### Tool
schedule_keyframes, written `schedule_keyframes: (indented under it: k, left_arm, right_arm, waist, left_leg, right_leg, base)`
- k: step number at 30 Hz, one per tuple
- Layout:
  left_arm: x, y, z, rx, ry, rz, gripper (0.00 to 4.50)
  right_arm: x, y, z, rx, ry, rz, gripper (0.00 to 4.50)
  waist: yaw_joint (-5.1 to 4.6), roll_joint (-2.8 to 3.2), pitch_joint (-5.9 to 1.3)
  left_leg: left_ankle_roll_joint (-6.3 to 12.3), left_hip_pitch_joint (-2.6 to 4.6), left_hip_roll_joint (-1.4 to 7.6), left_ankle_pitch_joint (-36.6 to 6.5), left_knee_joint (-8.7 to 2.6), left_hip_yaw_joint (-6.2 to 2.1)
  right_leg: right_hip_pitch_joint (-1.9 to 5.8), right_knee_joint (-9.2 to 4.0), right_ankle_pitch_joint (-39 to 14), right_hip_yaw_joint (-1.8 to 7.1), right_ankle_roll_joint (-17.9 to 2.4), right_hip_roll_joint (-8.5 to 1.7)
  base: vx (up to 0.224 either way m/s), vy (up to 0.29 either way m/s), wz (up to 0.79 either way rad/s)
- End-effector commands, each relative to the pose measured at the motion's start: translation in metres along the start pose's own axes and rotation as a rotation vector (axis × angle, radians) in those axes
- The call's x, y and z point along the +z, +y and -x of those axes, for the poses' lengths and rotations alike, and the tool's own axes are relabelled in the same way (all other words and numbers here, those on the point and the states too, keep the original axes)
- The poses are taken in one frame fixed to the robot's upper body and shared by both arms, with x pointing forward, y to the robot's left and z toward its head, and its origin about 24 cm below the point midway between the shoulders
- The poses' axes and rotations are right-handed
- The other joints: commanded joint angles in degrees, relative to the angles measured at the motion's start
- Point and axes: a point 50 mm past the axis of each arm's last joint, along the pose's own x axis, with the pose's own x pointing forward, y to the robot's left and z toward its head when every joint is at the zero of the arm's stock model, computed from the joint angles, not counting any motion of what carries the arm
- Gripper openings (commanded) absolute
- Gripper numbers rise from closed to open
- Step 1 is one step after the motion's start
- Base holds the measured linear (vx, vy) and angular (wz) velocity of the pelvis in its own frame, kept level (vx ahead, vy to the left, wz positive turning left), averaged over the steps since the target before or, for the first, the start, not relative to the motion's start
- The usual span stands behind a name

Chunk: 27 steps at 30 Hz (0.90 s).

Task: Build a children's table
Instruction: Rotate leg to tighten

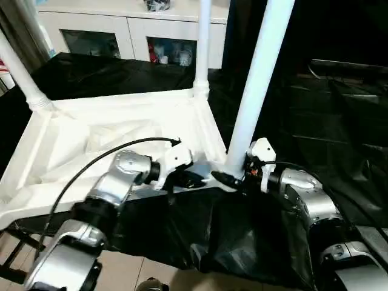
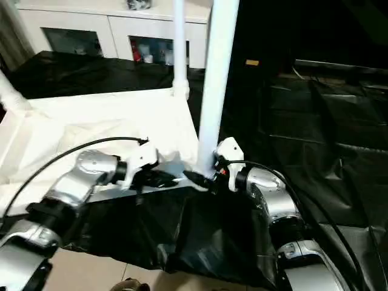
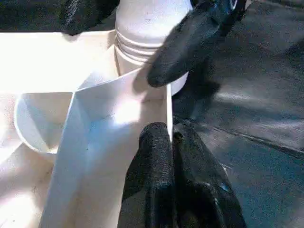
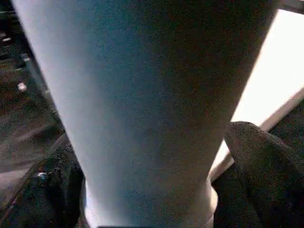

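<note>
The upside-down table top (image 1: 73,142) rests on black sheeting with three legs (image 1: 262,73) socketed, so a fourth looks left. The right gripper (image 1: 233,179) spreads wide around the near leg's base; the left gripper (image 3: 172,156) is pinched closed by the rim.

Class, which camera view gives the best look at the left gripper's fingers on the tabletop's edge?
The left wrist view: the left gripper sits shut on the tabletop's thin rim, close up, beside the near leg. Both eye views show that gripper small and partly hidden behind its wrist. The right wrist view faces the leg instead.
</note>
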Motion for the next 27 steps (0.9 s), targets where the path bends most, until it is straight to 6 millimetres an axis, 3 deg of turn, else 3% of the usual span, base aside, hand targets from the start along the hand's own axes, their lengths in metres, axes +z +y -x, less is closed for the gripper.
schedule_keyframes:
  k: [1,2,6,7,10,16,20,23,27]
  left_arm:
    - [0.019,-0.004,-0.005,-0.077,-0.058,-0.074,0.0]
    - [0.018,-0.004,-0.004,-0.078,-0.055,-0.075,0.0]
    - [0.018,-0.004,-0.004,-0.085,-0.054,-0.075,0.0]
    - [0.018,-0.004,-0.004,-0.085,-0.055,-0.077,0.0]
    - [0.018,-0.003,-0.004,-0.083,-0.052,-0.075,0.0]
    - [0.018,-0.006,-0.01,-0.092,-0.058,-0.069,0.0]
    - [0.016,-0.008,-0.011,-0.087,-0.059,-0.063,0.0]
    - [0.012,-0.009,-0.01,-0.057,-0.064,-0.04,0.0]
    - [0.012,0.002,-0.016,0.082,-0.055,0.018,0.0]
  right_arm:
    - [-0.003,0.001,0.002,0.02,0.04,-0.004,4.45]
    - [-0.003,0.002,0.005,0.062,0.045,-0.008,4.19]
    - [-0.007,0.008,0.01,0.137,0.081,-0.008,4.06]
    - [-0.008,0.008,0.011,0.143,0.086,-0.007,3.78]
    - [-0.011,0.008,0.012,0.153,0.107,-0.009,3.59]
    - [-0.015,0.01,0.014,0.16,0.125,-0.031,3.17]
    - [-0.017,0.012,0.013,0.158,0.123,-0.037,2.84]
    - [-0.02,0.014,0.009,0.13,0.121,-0.056,2.76]
    - [-0.025,0.01,-0.002,-0.039,0.116,-0.103,2.73]
  waist:
    - [0.16,-0.47,-4.24]
    - [0.17,-0.36,-4.2]
    - [0.62,-0.65,-4.26]
    - [0.68,-0.54,-4.25]
    - [0.91,-0.25,-4.26]
    - [0.96,-0.68,-4.37]
    - [0.98,-0.63,-4.33]
    - [0.88,0.02,-4.32]
    - [0.26,0.01,-4.02]
  left_leg:
    - [3.93,0.7,2.97,-9.8,-3.76,-1.31]
    - [4.06,0.69,2.86,-9.7,-3.71,-1.27]
    - [4.36,0.73,2.93,-9.1,-3.62,-1.22]
    - [4.31,0.74,2.96,-9.1,-3.65,-1.26]
    - [3.72,0.92,2.93,-9.8,-3.62,-1.23]
    - [3.9,0.77,2.93,-8.8,-3.57,-1.29]
    - [3.84,0.84,2.91,-9.2,-3.56,-1.27]
    - [3.48,0.89,2.98,-9.8,-3.61,-1.36]
    - [1.98,1.16,2.87,-12.3,-3.97,-1.47]
  right_leg:
    - [3.1,-3.9,-11.1,3.31,-12.9,-4.79]
    - [3.13,-3.96,-11.1,3.29,-12.9,-4.7]
    - [3.13,-3.93,-11.3,3.35,-12.4,-4.73]
    - [3.1,-3.98,-11.4,3.34,-12.4,-4.78]
    - [2.93,-4.23,-12.4,3.36,-12.1,-4.74]
    - [3.15,-3.9,-10.9,3.31,-12.4,-4.7]
    - [3.08,-4.09,-12.2,3.32,-12.0,-4.76]
    - [2.99,-4.15,-12.2,3.3,-12.0,-4.69]
    - [2.85,-4.62,-14.8,3.26,-11.7,-4.61]
  base:
    - [0.0,0.0,0.0]
    - [0.0,0.0,0.0]
    - [0.0,0.0,0.0]
    - [0.0,0.0,0.0]
    - [0.0,0.0,0.0]
    - [0.0,0.0,0.0]
    - [0.0,0.0,0.0]
    - [0.0,0.0,0.0]
    - [0.0,0.0,0.0]
